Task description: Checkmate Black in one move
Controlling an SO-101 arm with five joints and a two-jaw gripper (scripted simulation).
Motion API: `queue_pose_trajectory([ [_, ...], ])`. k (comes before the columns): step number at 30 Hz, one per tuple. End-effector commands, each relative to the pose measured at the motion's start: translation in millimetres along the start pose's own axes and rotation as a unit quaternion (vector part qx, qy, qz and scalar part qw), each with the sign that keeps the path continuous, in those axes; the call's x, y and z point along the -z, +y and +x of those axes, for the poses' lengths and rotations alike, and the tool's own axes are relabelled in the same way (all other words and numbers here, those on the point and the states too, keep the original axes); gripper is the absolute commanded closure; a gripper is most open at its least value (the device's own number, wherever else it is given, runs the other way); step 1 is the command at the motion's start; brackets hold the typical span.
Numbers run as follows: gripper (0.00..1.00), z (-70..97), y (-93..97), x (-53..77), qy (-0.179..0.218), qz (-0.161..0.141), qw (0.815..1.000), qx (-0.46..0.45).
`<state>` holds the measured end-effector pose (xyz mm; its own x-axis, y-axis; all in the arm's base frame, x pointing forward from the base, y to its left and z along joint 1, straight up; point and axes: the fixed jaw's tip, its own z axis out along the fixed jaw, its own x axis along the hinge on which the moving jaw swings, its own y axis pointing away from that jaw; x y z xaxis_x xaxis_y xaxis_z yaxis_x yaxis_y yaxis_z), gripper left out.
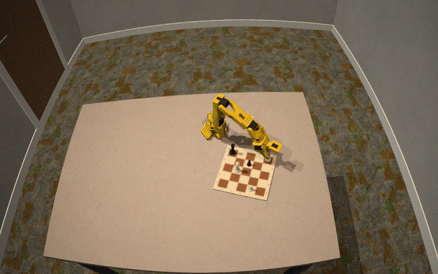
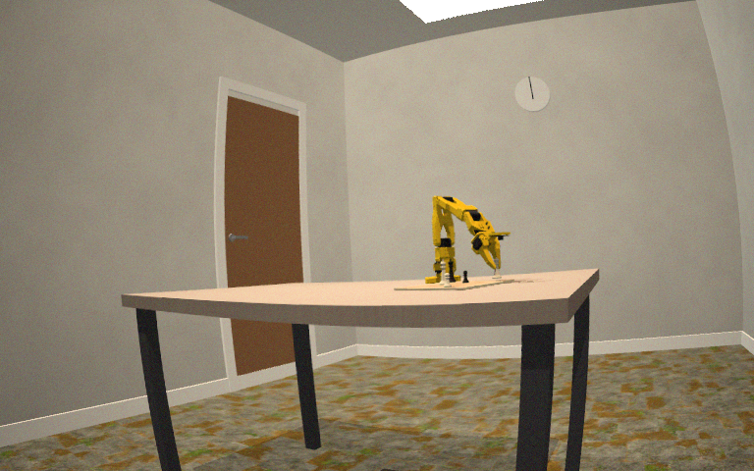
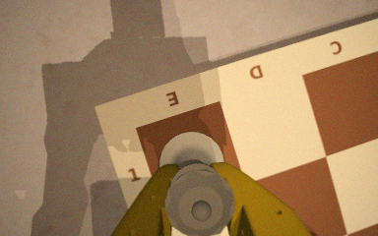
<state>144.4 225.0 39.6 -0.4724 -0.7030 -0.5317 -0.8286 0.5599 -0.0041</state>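
Note:
The small chessboard lies on the table in front of the arm's base. My gripper is shut on a white piece, held upright. The piece's round base sits over the brown corner square marked E and 1, very low; I cannot tell if it touches the board. It also shows in the side view. A tall black piece stands at the board's far left corner. A black pawn and a white piece stand near the middle. A white pawn stands near the front edge.
The arm's yellow base stands just behind the board. The board's far right corner is next to the held piece, with bare table beyond it. The table's right edge is some way off.

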Motion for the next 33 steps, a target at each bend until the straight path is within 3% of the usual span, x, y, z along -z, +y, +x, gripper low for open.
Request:
queue_pose_trajectory([
  [1,1.00,4.4,2.3,-2.7,0.005,-0.003,1.000,0.006],
  [33,1.00,-2.5,2.1,3.0,0.004,-0.002,1.000,0.005],
])
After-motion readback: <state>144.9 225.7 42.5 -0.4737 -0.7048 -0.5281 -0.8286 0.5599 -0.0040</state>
